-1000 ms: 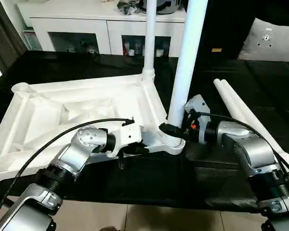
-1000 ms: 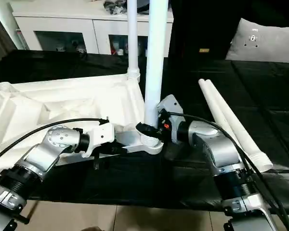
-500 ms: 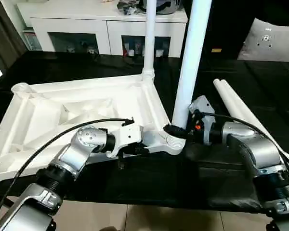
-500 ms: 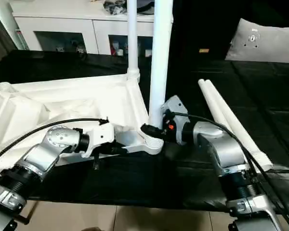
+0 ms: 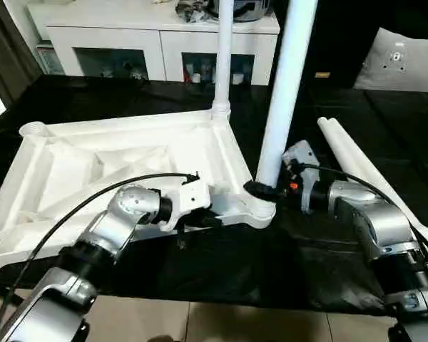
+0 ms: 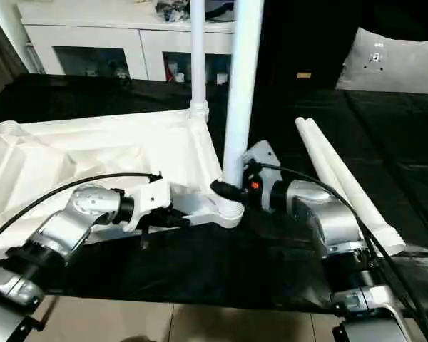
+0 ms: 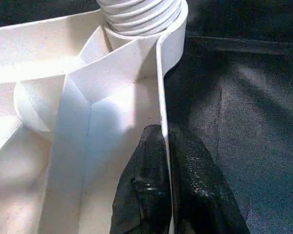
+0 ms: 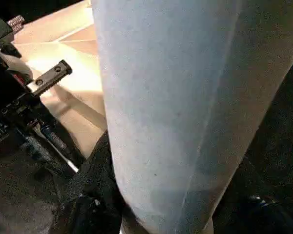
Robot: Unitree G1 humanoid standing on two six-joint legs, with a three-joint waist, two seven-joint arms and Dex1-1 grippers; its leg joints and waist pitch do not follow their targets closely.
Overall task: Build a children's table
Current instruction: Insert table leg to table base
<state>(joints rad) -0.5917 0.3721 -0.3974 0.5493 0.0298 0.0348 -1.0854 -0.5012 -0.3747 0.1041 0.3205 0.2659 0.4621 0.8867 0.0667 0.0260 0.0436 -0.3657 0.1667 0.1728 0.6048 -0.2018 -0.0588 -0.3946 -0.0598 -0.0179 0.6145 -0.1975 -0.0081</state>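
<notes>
The white table top [image 5: 93,164] lies upside down on the black surface, ribbed underside up. One white leg [image 5: 222,57] stands upright in its far right corner socket. A second leg [image 5: 285,92] stands in the near right corner socket [image 5: 260,210], leaning slightly right. My right gripper [image 5: 261,189] is shut on this leg just above the socket; in the right wrist view the leg [image 8: 171,97] is close up between dark fingers [image 8: 90,190]. My left gripper [image 5: 202,219] is shut on the top's near rim [image 7: 162,122], one black finger [image 7: 141,195] on each side.
Two more white legs [image 5: 357,164] lie side by side on the black surface [image 5: 271,263] to the right. A white cabinet [image 5: 157,43] with dark glass doors stands behind, and a grey cushion [image 5: 406,60] at the far right. Tiled floor shows below the near edge.
The held leg's upper end has swung a little to the right and my right gripper has shifted slightly with it. The left gripper keeps its pinch on the rim.
</notes>
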